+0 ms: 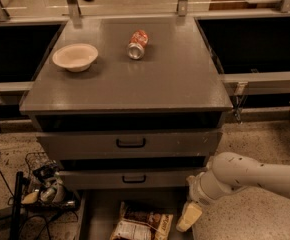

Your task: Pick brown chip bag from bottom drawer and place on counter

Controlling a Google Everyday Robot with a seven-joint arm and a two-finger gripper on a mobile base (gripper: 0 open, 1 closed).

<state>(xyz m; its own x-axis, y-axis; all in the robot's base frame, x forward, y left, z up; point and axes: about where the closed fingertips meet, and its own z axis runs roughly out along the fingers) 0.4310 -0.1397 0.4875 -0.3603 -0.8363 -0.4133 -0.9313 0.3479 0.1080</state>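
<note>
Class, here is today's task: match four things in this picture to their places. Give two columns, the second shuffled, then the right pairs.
1 bowl
2 red soda can
3 brown chip bag
4 gripper

A in the bottom drawer
B left side of the counter
C low, just right of the brown chip bag
D on its side, counter's back middle

Pairs: 1-B, 2-D, 3-A, 4-C

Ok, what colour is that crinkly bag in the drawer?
Dark brown foil bag, white label; camera view. Gripper beside it.
</note>
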